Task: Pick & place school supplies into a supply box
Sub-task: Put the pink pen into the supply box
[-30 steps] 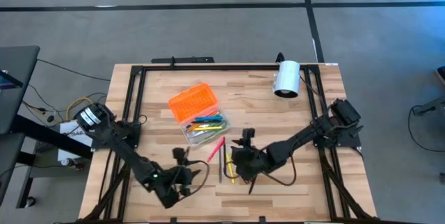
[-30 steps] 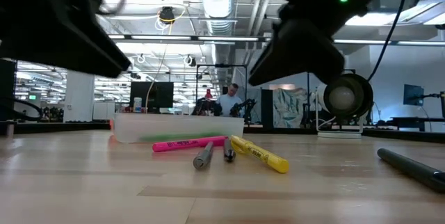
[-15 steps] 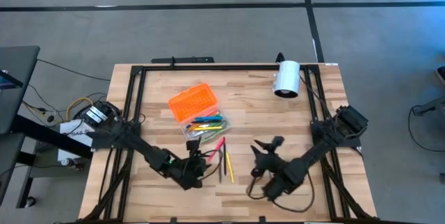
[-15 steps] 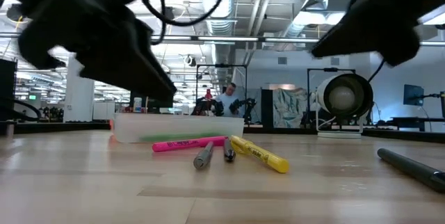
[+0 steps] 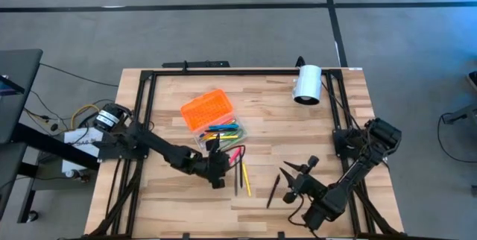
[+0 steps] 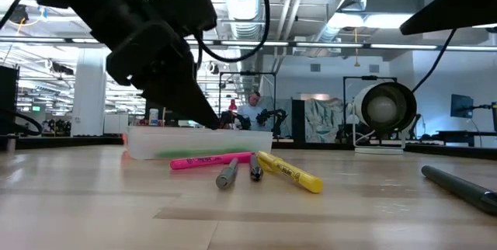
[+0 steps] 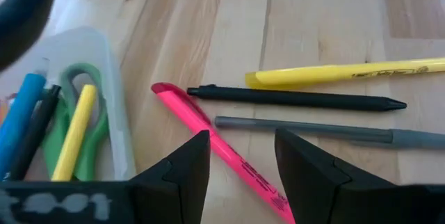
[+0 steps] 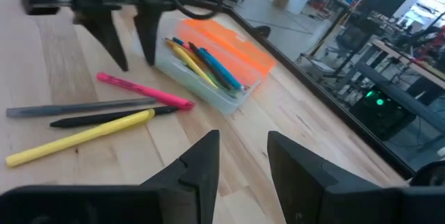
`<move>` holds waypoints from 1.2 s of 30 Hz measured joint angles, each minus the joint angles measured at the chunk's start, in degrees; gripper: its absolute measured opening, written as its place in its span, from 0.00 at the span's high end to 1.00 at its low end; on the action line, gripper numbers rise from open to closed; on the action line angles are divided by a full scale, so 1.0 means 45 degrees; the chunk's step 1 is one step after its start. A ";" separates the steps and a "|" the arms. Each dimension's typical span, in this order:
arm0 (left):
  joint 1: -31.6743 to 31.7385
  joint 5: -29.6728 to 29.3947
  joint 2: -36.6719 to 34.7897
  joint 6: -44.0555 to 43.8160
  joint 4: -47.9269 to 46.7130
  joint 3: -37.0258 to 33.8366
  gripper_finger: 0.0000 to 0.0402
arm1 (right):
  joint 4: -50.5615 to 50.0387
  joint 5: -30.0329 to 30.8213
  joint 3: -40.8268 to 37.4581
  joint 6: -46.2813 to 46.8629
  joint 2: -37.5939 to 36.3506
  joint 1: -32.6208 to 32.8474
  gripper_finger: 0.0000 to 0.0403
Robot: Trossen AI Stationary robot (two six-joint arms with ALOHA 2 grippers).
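The supply box (image 5: 220, 137) lies open at mid-table, its clear base holding green-handled scissors (image 7: 76, 109) and several pens, with the orange lid (image 5: 206, 109) beside it on the far side. A pink highlighter (image 7: 208, 140), a black pen (image 7: 292, 99), a grey pen (image 7: 313, 130) and a yellow highlighter (image 7: 354, 73) lie loose beside the box. My left gripper (image 5: 220, 167) hangs open just above the pink highlighter, one finger on either side of it. My right gripper (image 5: 297, 169) is open and empty, farther right and nearer the front edge.
Another black pen (image 5: 273, 190) lies alone on the wood near my right gripper. A white cylinder (image 5: 306, 83) stands at the far right of the table. A black frame (image 5: 223, 72) runs along the table's edges. A person sits far behind the table in the room.
My left gripper has swung from the near edge toward the far right, over to the loose pens beside the box. My right gripper has left the pens, swung toward the table's right and near edges, and rolled. No pen has shifted.
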 joint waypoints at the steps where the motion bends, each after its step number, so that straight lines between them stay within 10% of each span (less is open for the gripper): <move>1: 0.0091 0.0168 0.0068 0.0048 0.0058 0.0000 0.62 | 0.0006 -0.0001 0.0000 0.0003 0.0003 0.0033 0.71; 23: 0.0571 0.1009 0.1481 0.0256 0.0739 0.0024 0.63 | 0.0174 -0.0273 -0.0146 -0.0016 0.0042 -0.0020 0.71; 36: 0.0385 0.1201 0.1463 -0.0281 0.0023 0.0044 0.96 | 0.0289 -0.0278 -0.0146 -0.0024 0.0042 -0.0069 0.71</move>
